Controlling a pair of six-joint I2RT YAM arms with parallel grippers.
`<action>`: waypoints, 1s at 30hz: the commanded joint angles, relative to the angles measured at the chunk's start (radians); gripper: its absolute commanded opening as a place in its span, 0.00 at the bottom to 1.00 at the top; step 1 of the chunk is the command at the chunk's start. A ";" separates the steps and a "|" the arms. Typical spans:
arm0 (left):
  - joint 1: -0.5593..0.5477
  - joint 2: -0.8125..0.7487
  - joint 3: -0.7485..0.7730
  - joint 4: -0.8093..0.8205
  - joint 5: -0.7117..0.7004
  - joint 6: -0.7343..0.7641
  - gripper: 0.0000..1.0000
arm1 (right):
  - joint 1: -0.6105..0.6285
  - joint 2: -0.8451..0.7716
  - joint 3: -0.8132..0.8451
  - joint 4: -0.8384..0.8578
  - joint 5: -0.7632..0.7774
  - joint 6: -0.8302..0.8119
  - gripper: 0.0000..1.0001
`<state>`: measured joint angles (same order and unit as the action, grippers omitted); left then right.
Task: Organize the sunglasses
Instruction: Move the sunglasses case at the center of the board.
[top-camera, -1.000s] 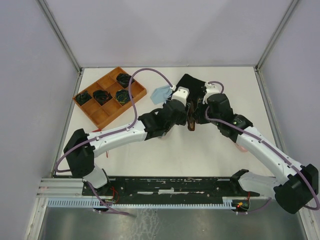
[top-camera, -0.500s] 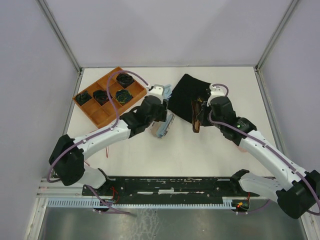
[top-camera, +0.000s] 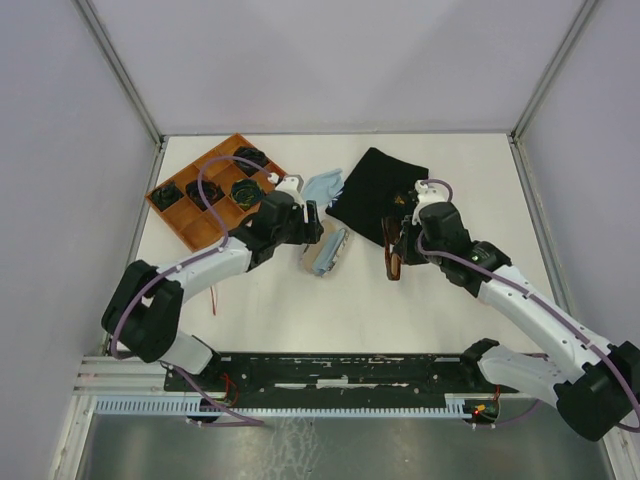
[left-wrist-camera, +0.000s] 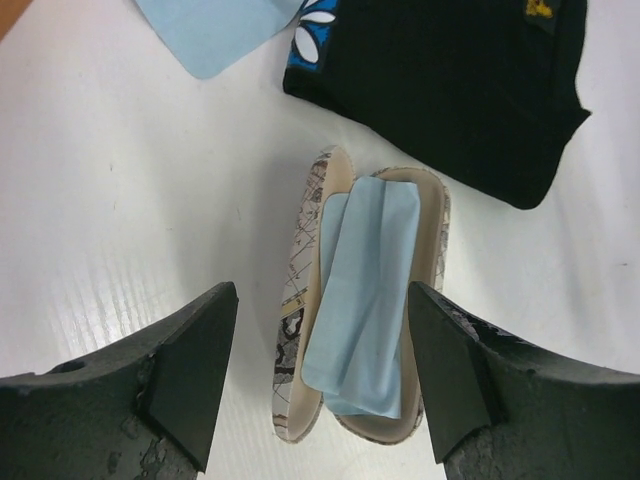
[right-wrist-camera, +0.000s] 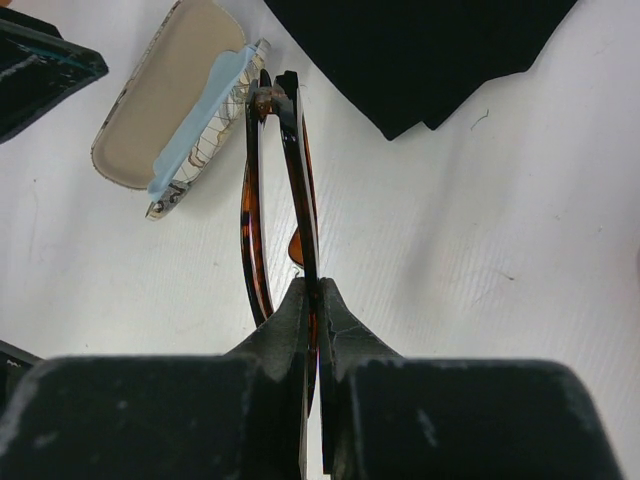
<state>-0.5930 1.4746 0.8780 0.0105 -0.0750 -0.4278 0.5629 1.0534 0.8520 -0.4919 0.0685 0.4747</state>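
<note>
Sunglasses (right-wrist-camera: 298, 170) clamped by right gripper (right-wrist-camera: 316, 295); left gripper (left-wrist-camera: 322, 305) spread.

Bright, even light covers the white table (top-camera: 350, 300), leaving only soft, short shadows. In the left wrist view a faint sheen streaks it at 8 o'clock. The right wrist view blurs its own fingers (right-wrist-camera: 290, 330) at 6 o'clock.

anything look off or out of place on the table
The patterned case lies open with only a blue cloth askew inside; a second blue cloth lies loose beside the black pouch. The brown sunglasses are uncased, pinched in the right tool.
</note>
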 joint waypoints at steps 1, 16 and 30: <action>0.025 0.053 -0.021 0.094 0.058 -0.044 0.77 | 0.003 -0.032 -0.006 0.026 -0.011 0.011 0.00; 0.044 0.161 -0.062 0.204 0.191 -0.062 0.73 | 0.004 -0.024 -0.018 0.044 -0.029 0.013 0.00; 0.042 0.129 -0.070 0.230 0.285 -0.067 0.68 | 0.003 -0.025 -0.032 0.059 -0.035 0.026 0.00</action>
<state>-0.5518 1.6318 0.8116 0.1898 0.1650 -0.4591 0.5629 1.0443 0.8204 -0.4831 0.0402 0.4854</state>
